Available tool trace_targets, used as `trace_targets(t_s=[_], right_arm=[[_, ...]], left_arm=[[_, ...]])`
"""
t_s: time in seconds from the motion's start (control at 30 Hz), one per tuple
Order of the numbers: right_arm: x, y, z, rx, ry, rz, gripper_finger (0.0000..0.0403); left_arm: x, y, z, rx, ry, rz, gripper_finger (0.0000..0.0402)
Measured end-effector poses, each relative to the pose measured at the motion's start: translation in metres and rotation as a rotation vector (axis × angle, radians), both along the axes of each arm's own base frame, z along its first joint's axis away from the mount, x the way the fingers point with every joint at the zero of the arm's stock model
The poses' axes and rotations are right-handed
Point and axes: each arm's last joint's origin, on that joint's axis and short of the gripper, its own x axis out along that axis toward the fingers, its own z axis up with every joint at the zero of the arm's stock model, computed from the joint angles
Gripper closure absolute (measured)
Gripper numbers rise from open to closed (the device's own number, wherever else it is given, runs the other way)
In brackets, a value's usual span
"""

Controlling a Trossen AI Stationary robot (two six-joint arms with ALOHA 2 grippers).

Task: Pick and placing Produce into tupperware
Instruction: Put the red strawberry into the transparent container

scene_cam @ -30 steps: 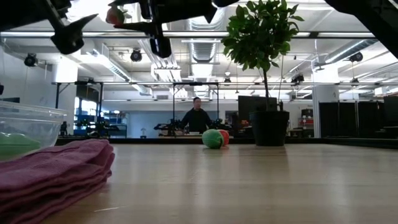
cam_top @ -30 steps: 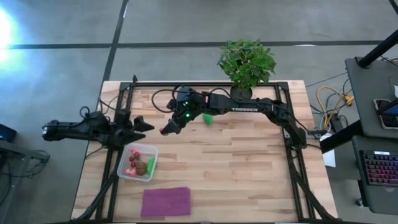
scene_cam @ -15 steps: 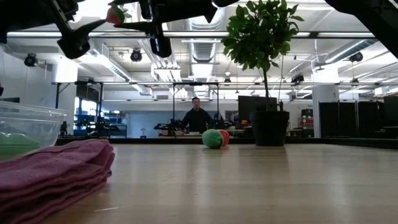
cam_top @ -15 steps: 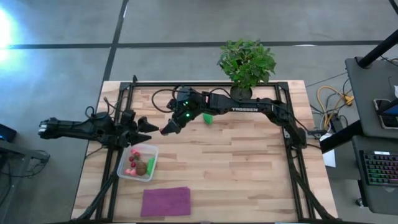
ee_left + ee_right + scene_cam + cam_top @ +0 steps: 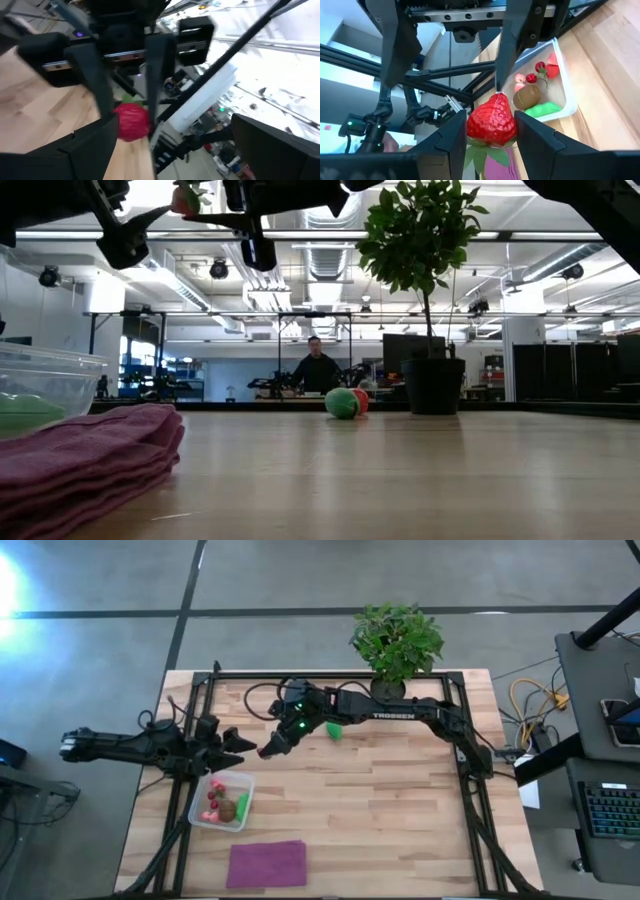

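At lower left of the high view, our clear plastic tupperware [image 5: 222,801] already holds several pieces. Just above it our left tool [image 5: 238,745] waits, fingers spread. At centre, our right tool [image 5: 267,750] grips a glossy red strawberry [image 5: 491,121]. Smooth green produce [image 5: 334,729] remains on the wooden surface [image 5: 400,810].

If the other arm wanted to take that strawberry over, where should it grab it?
Probably the pointed red tip. The right tool pinches the strawberry across its wide middle, with the leafy end toward its own wrist, so only the tip sticks out free. The left tool, open and close by, would best come tip-on, its fingers crosswise to the right tool's.
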Motion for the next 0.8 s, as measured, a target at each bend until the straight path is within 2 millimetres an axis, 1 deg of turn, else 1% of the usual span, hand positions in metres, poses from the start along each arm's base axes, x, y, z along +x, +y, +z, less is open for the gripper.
trace_targets(t_s=[0.1, 0.27, 0.4, 0.63, 0.73, 0.8], right_arm=[[0.000, 0.000, 0.000, 0.013, 0.007, -0.004, 0.0259], [0.000, 0.000, 0.000, 0.034, 0.020, -0.013, 0.0259], [0.000, 0.000, 0.000, 0.053, 0.029, -0.021, 0.0259], [0.000, -0.001, 0.000, 0.086, 0.047, -0.047, 0.0259], [0.000, -0.001, 0.000, 0.102, 0.057, -0.058, 0.0259], [0.000, -0.002, 0.000, 0.110, 0.062, -0.065, 0.0259]], left_arm=[[0.003, 0.001, -0.004, 0.035, 0.033, 0.047, 0.0033], [0.010, 0.003, -0.009, 0.263, 0.061, 0.123, 0.0033], [0.013, 0.002, -0.009, 0.349, 0.076, 0.128, 0.0033], [0.016, 0.003, -0.020, 0.500, 0.181, 0.133, 0.0033], [0.016, 0.005, -0.020, 0.634, 0.215, 0.181, 0.0034], [0.015, 0.006, -0.016, 0.706, 0.217, 0.219, 0.0034]])
